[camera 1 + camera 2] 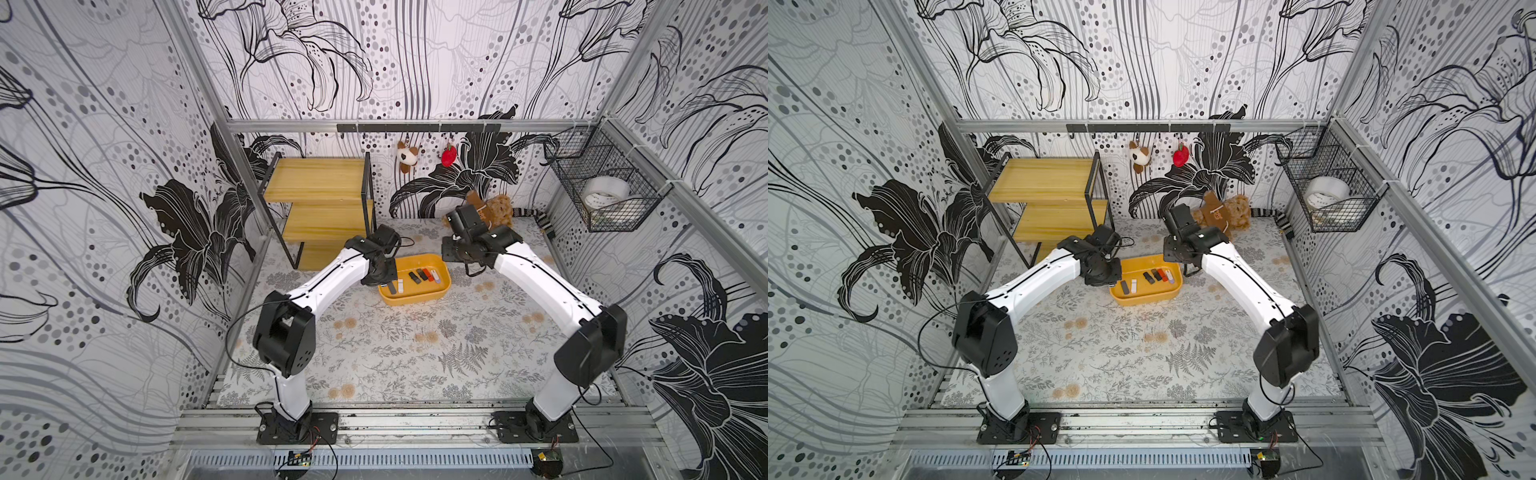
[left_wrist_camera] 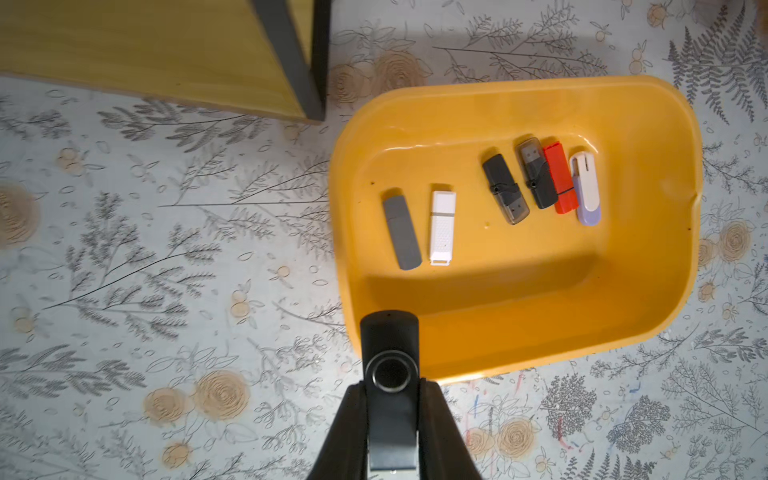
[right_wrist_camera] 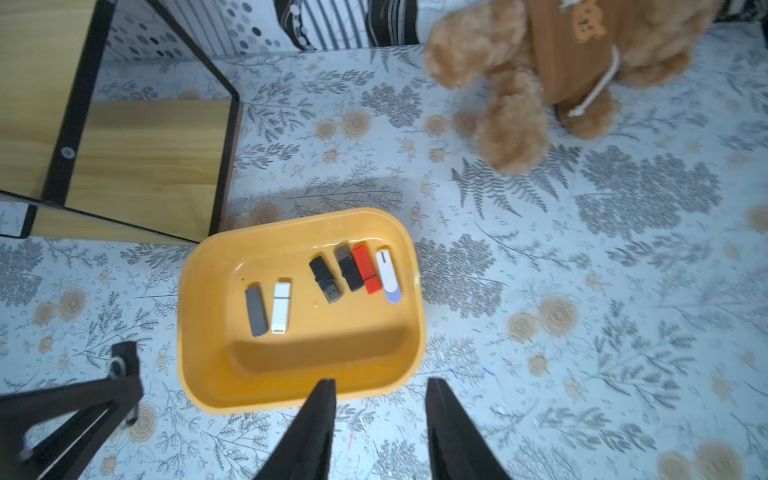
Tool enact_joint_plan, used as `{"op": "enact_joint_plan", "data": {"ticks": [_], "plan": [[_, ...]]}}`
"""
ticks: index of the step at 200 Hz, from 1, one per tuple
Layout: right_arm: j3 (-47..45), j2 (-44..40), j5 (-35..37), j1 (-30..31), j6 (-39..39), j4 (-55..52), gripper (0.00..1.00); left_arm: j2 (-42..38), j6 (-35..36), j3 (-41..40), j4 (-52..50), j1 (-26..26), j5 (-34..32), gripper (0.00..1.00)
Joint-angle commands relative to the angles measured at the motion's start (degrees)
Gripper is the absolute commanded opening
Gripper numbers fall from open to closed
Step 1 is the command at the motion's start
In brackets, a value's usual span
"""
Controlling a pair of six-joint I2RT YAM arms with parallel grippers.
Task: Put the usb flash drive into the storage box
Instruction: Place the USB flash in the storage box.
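No word, brand or number can be read anywhere. The closest to a label is the bear-shaped patch (image 3: 588, 23) on the teddy bear (image 3: 511, 104) (a figure, its letters, if any, blurred). The white tape roll (image 1: 604, 192) in the wire basket (image 1: 648, 208) bears dark marks, too small to make out. Each arm carries a small white mark near its wrist, left arm (image 1: 361, 240) and right arm (image 1: 493, 235), equally unreadable. The usb flash drive (image 2: 388, 332) shows a plain black casing.

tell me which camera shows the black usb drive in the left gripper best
Left wrist: the black usb drive sits large, sharp, clamped in the left gripper. Right wrist catches it small and blurry; both top views mostly hide it.
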Motion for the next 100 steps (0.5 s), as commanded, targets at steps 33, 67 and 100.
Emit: {"op": "enact_joint_plan", "data": {"ticks": [33,67,100], "plan": [[-11.50,-8.21,2.70,-1.04,2.97,-2.75,0.42,9.12,1.02,9.28,5.14,-2.22,3.48,0.00],[-15.81,-12.32,2.63,-1.24,4.63,-2.93,0.42,14.31,0.97,11.51,5.77,-2.84,4.30,0.00],[-17.63,-14.46,2.81,-1.48,5.10,-3.35,0.42,17.70,0.69,11.70,7.55,-2.76,4.97,0.00]]}}
